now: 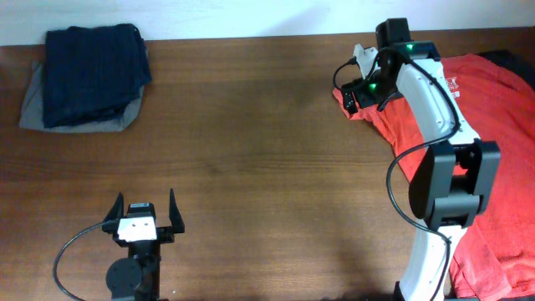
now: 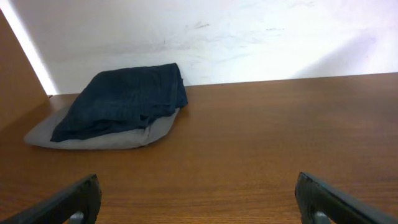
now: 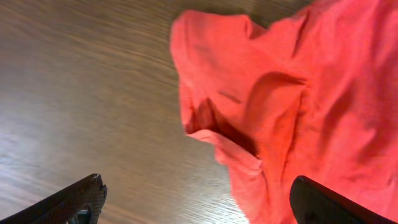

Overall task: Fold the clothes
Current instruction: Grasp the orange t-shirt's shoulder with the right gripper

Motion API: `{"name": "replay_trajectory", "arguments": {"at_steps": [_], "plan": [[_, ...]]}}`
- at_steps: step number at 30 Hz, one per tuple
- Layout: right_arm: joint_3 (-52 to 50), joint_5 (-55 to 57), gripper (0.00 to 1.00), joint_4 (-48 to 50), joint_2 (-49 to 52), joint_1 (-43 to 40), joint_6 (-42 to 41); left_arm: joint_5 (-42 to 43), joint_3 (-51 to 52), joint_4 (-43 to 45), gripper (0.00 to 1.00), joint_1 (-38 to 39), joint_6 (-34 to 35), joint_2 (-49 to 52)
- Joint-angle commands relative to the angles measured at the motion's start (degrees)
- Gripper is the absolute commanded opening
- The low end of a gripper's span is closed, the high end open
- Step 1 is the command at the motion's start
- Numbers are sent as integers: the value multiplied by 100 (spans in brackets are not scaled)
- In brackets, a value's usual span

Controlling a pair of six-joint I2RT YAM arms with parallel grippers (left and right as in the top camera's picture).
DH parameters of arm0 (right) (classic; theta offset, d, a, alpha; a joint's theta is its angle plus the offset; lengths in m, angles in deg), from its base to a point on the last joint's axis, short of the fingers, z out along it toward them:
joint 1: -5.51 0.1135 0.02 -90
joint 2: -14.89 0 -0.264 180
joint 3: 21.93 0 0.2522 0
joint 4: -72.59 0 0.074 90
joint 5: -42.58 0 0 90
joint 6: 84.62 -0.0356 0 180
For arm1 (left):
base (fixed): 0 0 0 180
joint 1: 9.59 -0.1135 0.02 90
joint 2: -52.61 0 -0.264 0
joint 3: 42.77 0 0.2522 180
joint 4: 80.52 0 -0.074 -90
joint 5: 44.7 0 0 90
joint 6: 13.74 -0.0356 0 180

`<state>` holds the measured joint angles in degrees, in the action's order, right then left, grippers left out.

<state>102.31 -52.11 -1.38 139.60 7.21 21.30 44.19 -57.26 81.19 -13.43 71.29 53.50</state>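
T-shirt [image 1: 501, 117] lies unfolded at right of frame on table [image 1: 251, 150]; right gripper [image 3: 194, 198] hovers over its upper-left edge, jaws wide, empty; left gripper [image 1: 146, 202], lower left, likewise wide and empty.

Even, bright lighting in all views, faint shadows only on the table [image 1: 267, 150] — a bright streak crosses the wall [image 2: 249, 37] at left; right wrist view slightly blurred

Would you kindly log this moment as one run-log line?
stage: folding not begun | left gripper: open, empty, raised | right gripper: open, over T-shirt edge | T-shirt: crumpled, right side | dark folded pile: far left
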Motion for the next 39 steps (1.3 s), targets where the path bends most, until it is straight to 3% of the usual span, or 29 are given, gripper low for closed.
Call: {"name": "replay_trajectory", "arguments": {"at_steps": [1, 30, 37, 39], "plan": [[129, 326, 99, -24, 214, 17, 79, -20, 22, -13, 99, -35, -74, -48], [37, 518, 99, 168, 822, 7, -164, -20, 22, -13, 99, -35, -74, -48], [33, 538, 81, 214, 916, 7, -162, -20, 22, -13, 99, -35, -74, -48], [33, 538, 71, 210, 920, 7, -186, -20, 22, -13, 99, -35, -74, -48]]}}
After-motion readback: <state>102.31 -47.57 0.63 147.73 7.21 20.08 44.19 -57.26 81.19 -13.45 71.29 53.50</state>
